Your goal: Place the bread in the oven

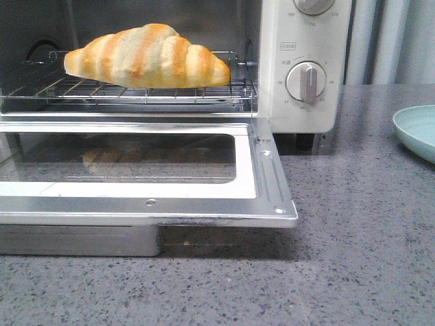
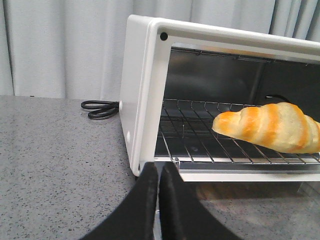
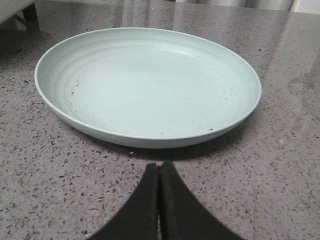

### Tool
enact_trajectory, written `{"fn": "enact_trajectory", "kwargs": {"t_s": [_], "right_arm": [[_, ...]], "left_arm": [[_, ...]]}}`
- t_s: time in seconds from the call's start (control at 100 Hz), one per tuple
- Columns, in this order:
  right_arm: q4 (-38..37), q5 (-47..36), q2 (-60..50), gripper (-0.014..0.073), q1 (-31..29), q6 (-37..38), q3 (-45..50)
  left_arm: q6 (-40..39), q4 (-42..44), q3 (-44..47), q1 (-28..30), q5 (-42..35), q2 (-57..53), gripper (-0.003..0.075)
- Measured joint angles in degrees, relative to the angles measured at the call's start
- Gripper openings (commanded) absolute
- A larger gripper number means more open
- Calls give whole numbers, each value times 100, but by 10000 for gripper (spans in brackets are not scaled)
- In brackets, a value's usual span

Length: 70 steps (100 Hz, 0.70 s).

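The bread (image 1: 146, 57), a golden-brown striped roll, lies on the wire rack (image 1: 136, 89) inside the cream-white oven (image 1: 299, 75). The oven's glass door (image 1: 146, 170) is dropped down flat and open. The bread also shows in the left wrist view (image 2: 270, 127) on the rack. My left gripper (image 2: 159, 167) is shut and empty, its tips just in front of the oven's (image 2: 145, 95) left front corner, by the door's hinge edge. My right gripper (image 3: 159, 167) is shut and empty, low over the counter, just short of a pale green plate (image 3: 147, 85). Neither gripper shows in the front view.
The pale green plate (image 1: 416, 130) sits on the speckled grey counter to the right of the oven. A black power cord (image 2: 100, 109) lies coiled to the left of the oven by the curtain. A beige dial (image 1: 307, 81) is on the oven's right panel.
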Motion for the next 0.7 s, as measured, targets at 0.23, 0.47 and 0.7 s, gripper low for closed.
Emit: {"fn": "enact_trajectory", "kwargs": {"t_s": [0.23, 0.47, 0.7], "right_arm": [[8, 0, 0, -71, 0, -10, 0], [8, 0, 0, -71, 0, -10, 0], [8, 0, 0, -71, 0, -10, 0]], "left_arm": [[0, 0, 0, 0, 0, 0, -21], [539, 43, 497, 138, -48, 0, -21], [560, -253, 866, 1158, -118, 0, -21]]}}
